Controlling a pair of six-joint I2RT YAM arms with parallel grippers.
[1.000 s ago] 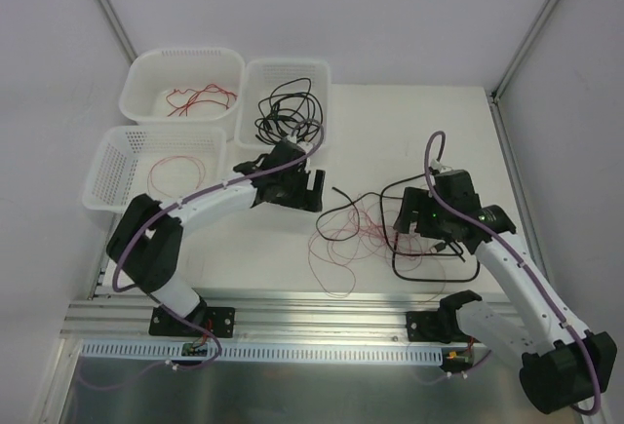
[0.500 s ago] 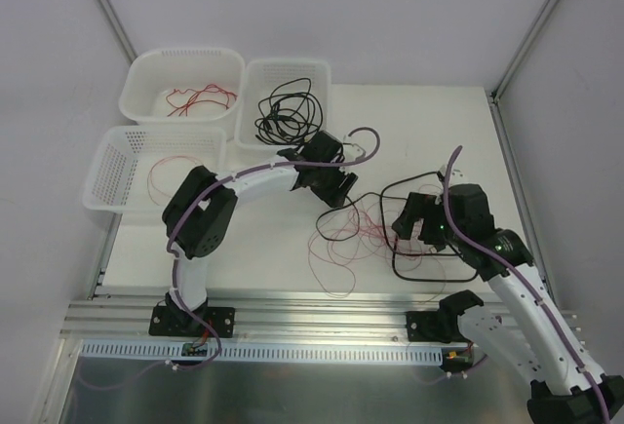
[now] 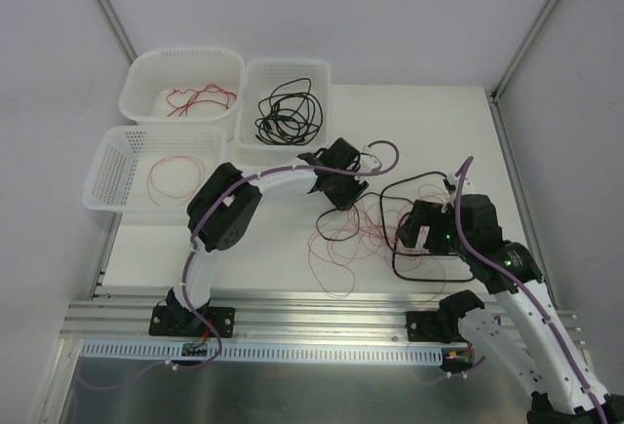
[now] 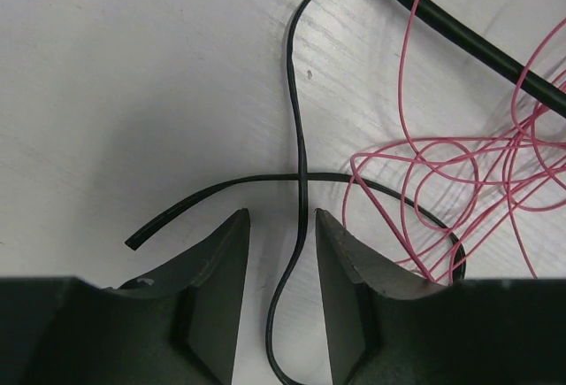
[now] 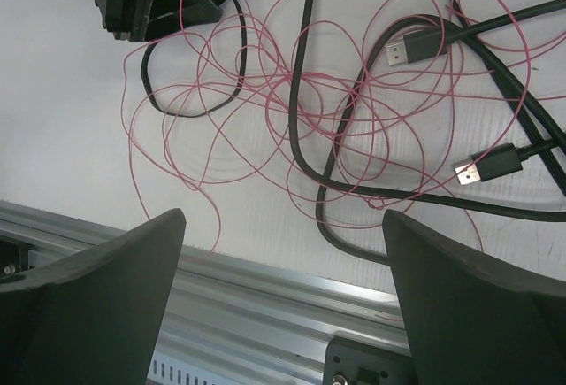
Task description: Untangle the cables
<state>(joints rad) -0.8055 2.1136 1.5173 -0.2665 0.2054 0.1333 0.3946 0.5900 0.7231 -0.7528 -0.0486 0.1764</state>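
Two robot arms work over a tangle (image 3: 375, 234) of cables on a white table (image 3: 263, 249), the knot lying between them, nearer the right arm's side. The left gripper (image 4: 281, 221), reaching in at the tangle's far-left corner, stands astride a thin black cable (image 4: 299, 128) with its jaws part-way apart; bare table shows on either side of the cable, so nothing is pinched yet. That cable runs lengthwise through the gap, straight away from the wrist, and a second black strand (image 4: 203, 192) crosses it just beyond the fingertips (a squeeze here would likely catch the lengthwise one alone). Red wires (image 4: 460, 164) loop just right of the jaws, a thick black cable (image 4: 460, 33) passing beyond them. The right gripper (image 5: 281, 217) hangs above the near side of the heap, jaws spread wide and empty, two plug ends (image 5: 420, 44) lying among the red loops below it. The left arm is plainly the nearer to the thin cable, and the coming move looks to be its own: close, then draw the strand out leftward. Three white baskets sit at the table's far left: the back-left basket (image 3: 185, 54) holds a few red strands (image 3: 200, 99), the back-right basket (image 3: 286, 61) a coil of black cable (image 3: 285, 112), the front basket (image 3: 161, 130) a single red loop (image 3: 174, 173)
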